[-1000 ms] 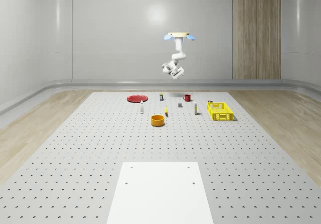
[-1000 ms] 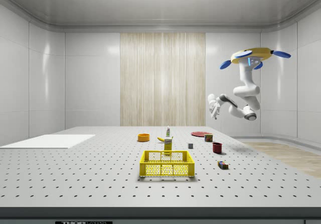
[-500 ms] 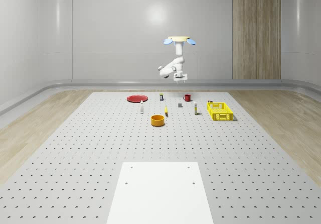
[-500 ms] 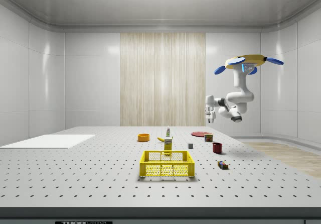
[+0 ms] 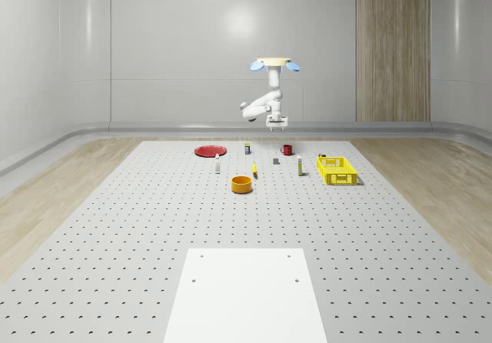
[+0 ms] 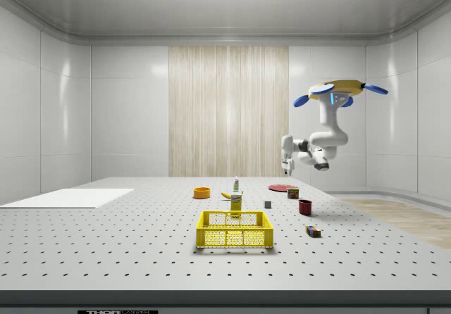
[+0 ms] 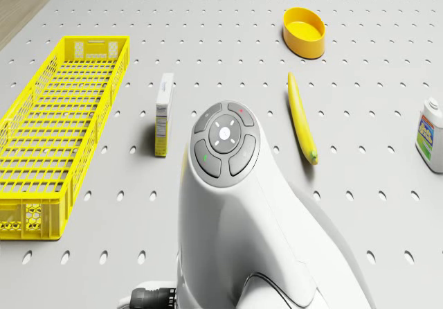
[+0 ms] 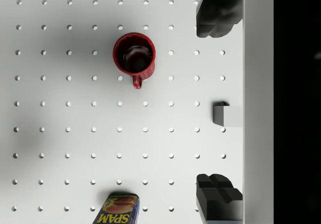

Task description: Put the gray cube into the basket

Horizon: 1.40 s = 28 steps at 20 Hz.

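Side view: drone (image 6: 340, 89) hovered high over the far part of the table (image 5: 138, 228), lower and nearer the objects than a second before, arm now folded with the gripper (image 6: 286, 160) pointing straight down. Wrist view showed the fingers (image 8: 218, 13) spread wide apart, nothing between them. Gray cube (image 8: 226, 114) sat on the table below, roughly between the fingertips, beside the red mug (image 8: 134, 56); yellow basket (image 5: 337, 170) stood well apart to the right. Judged: lined up over the cube, descent and grasp yet to come.
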{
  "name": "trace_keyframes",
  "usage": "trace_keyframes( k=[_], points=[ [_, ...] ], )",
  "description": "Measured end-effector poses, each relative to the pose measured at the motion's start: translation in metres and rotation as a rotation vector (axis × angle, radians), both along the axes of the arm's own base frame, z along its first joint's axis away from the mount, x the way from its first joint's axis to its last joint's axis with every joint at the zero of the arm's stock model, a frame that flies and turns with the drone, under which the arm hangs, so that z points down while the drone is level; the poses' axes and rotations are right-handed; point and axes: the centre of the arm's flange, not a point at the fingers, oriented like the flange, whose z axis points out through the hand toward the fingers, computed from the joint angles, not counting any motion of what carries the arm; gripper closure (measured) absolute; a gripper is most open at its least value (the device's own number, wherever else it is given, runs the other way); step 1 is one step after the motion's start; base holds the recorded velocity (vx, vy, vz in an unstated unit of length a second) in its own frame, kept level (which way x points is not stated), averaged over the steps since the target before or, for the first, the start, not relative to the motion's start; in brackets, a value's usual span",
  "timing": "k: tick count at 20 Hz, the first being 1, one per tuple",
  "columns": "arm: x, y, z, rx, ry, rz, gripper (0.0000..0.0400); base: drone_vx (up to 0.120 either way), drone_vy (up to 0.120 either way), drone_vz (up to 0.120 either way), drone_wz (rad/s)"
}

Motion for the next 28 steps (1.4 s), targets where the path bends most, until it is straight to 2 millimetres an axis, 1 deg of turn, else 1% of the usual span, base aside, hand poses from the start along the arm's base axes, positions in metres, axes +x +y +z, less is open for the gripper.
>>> trace_keyframes(
  k=[6, 10, 11, 13, 14, 19, 26, 28],
  points=[
    [0.0, -0.0008, -0.0001, -0.008, 0.0, 0.0, 0.0, 0.12, 0.0, -0.12, 0.0],
    [0.0, -0.001, -0.0001, -0.011, 0.0, 0.0, 0.0, 0.12, -0.1, -0.12, 0.0],
    [0.0, -0.0011, -0.0001, -0.011, 0.001, 0.0, 0.0, 0.12, 0.0, -0.12, 0.0],
    [0.0, -0.0011, -0.0001, -0.012, 0.001, 0.0, 0.0, 0.12, 0.0, 0.0, 0.0],
    [0.0, -0.0011, -0.0001, -0.012, 0.001, 0.0, 0.0, 0.12, 0.0, -0.12, 0.0],
    [0.0, -0.0012, -0.0001, -0.012, 0.001, 0.0, 0.0, 0.016, 0.0, -0.12, 0.0],
    [0.0, -0.0012, -0.0001, -0.013, 0.001, 0.0, 0.0, 0.12, 0.0, -0.12, 0.0],
    [0.0, -0.0012, -0.0001, -0.013, 0.001, 0.0, 0.0, 0.12, 0.0, -0.04, 0.0]
  ],
)
